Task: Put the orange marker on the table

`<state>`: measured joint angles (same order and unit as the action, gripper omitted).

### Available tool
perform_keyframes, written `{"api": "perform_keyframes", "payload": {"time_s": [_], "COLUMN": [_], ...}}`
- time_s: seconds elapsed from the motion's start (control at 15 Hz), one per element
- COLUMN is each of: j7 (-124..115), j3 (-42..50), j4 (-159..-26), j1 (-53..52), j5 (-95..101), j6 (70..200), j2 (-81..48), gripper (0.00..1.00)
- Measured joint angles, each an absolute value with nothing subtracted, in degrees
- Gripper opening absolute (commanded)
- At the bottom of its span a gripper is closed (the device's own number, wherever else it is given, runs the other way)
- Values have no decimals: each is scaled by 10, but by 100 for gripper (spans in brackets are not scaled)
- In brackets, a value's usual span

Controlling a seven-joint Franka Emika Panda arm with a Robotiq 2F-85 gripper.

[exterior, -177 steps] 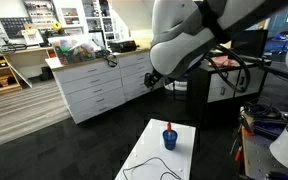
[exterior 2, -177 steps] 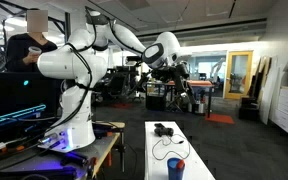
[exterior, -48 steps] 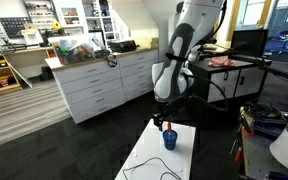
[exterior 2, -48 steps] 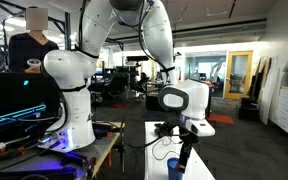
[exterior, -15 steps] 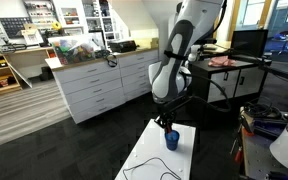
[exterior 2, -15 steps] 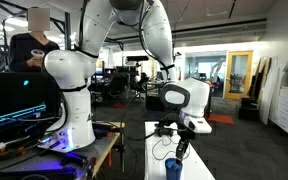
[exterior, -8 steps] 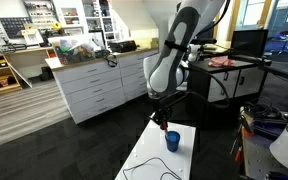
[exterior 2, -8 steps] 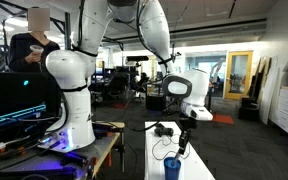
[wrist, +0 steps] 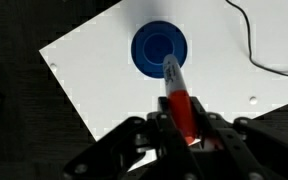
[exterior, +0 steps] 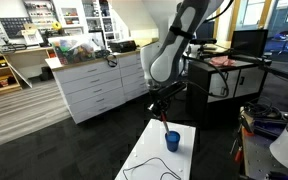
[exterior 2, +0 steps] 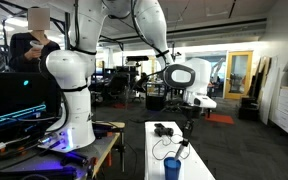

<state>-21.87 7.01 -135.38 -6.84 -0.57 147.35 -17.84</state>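
Observation:
My gripper (wrist: 184, 125) is shut on the orange marker (wrist: 176, 92), which sticks out from between the jaws and points down at the blue cup (wrist: 159, 50). In both exterior views the gripper (exterior: 161, 104) (exterior 2: 189, 120) hangs above the cup (exterior: 172, 141) (exterior 2: 173, 168) with the marker's tip below the rim. The cup stands upright on the small white table (exterior: 149, 160) (exterior 2: 199, 165) (wrist: 89, 75). A thin black cable (wrist: 252, 50) runs across the tabletop.
White drawer cabinets (exterior: 99, 85) stand behind the table, beside a black-framed desk (exterior: 224, 75). Dark floor surrounds the table. A small black device (exterior 2: 162, 129) lies at the table's far end. A white robot base (exterior 2: 69, 95) and a standing person (exterior 2: 29, 45) are off to one side.
The gripper has come down and closed on the orange marker, which is still in the blue cup. The cup has stayed put.

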Motion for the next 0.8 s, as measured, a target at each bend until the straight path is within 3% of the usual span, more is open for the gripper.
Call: {"api": "perform_keyframes", "payload": {"time_s": [0.8], "j7": [-206], "j3": [72], "j4": [-1310], "j1": [-37], "j5": [9], "j6": [1360], "j2": [-143], "gripper": [8]}}
